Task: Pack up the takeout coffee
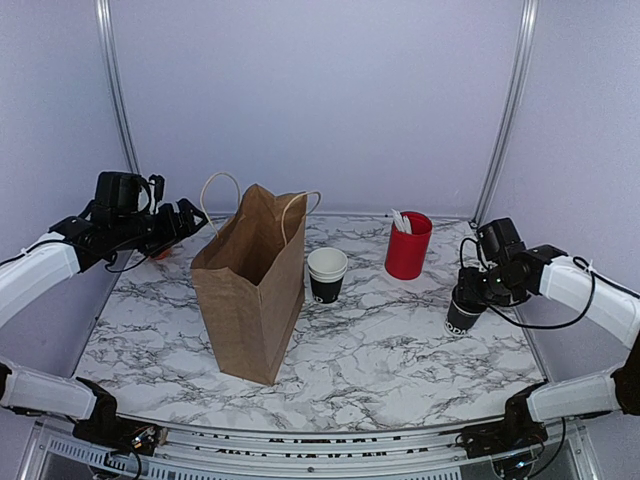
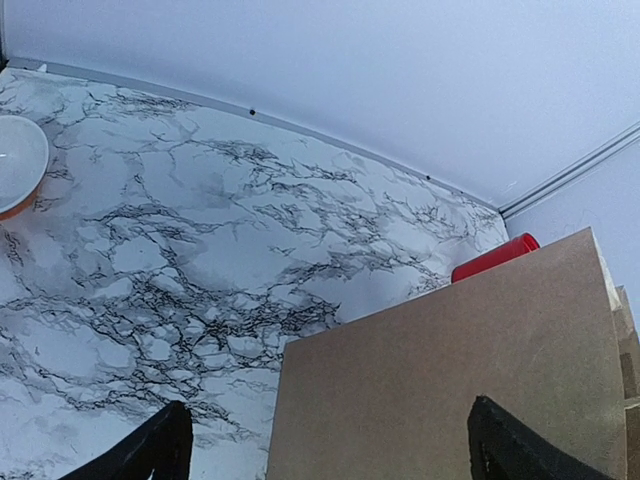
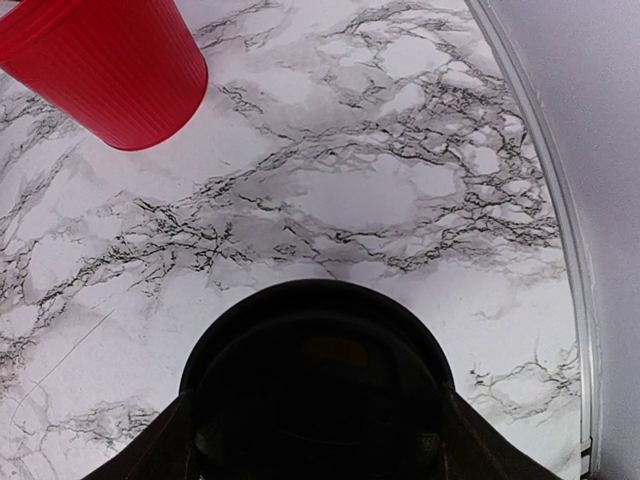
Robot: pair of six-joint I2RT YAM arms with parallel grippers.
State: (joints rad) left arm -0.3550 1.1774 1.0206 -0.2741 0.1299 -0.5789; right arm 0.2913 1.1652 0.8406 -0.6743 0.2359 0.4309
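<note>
A black takeout coffee cup (image 1: pixel 462 318) with a black lid (image 3: pixel 315 350) stands on the marble table near its right edge. My right gripper (image 1: pixel 468 300) straddles it, and both fingers (image 3: pixel 150 450) press against the sides of the lid. A second black cup (image 1: pixel 327 275) with a cream inside stands open-topped just right of the brown paper bag (image 1: pixel 250 290). My left gripper (image 1: pixel 195 218) hovers open by the bag's upper left edge, fingers wide apart with nothing between them. In the left wrist view the bag's side (image 2: pixel 450 370) fills the lower right.
A red cup (image 1: pixel 408 247) with white utensils stands at the back, right of the middle, also visible in the right wrist view (image 3: pixel 110 70). An orange-and-white bowl (image 2: pixel 15 165) sits at the far left. The table's right rail (image 3: pixel 560 230) runs close to the lidded cup.
</note>
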